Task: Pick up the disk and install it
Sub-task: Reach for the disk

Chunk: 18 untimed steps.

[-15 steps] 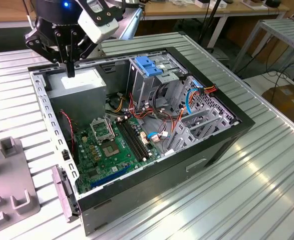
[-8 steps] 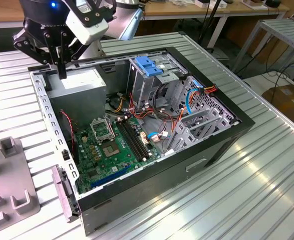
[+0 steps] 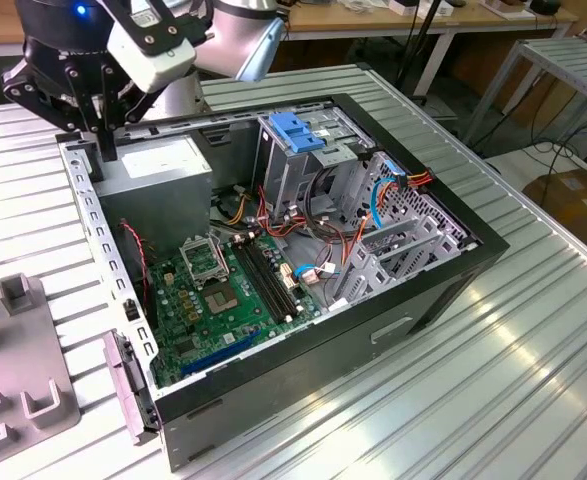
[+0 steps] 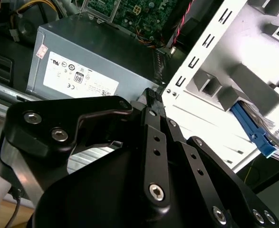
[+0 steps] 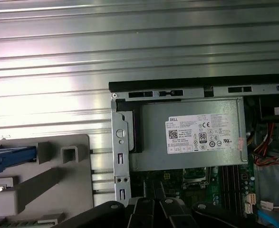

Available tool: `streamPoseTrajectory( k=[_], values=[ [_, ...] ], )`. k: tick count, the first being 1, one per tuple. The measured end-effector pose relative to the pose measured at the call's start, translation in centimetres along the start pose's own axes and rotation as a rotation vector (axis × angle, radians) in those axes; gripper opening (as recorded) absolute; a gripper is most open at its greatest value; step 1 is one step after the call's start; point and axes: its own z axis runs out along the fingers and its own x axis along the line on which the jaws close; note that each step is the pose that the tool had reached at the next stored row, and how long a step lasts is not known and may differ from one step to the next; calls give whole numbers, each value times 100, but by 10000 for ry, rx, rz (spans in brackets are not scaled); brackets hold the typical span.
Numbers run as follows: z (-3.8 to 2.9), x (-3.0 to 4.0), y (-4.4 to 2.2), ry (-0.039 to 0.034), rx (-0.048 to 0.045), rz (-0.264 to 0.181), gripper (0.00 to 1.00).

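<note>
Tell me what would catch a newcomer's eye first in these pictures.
The open computer case lies on the slatted table, its green motherboard and blue latch standing out. The black gripper hangs over the case's corner by the power supply, at the exterior view's upper left. In the first wrist view, the disk sits in a grey fixture beside the case.

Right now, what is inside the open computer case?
A grey power supply, a green motherboard, a metal drive cage with a blue latch on top, and red and blue cables. What lies under the power supply and deep inside the cage is covered.
</note>
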Motion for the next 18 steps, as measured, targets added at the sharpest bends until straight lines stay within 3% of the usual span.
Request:
streamPoseTrajectory(
  k=[5,9,18],
  values=[
    [-5,174,-11,0,0,0,10],
    [-7,243,-15,0,0,0,10],
    [-12,525,12,0,0,0,10]
  ],
)
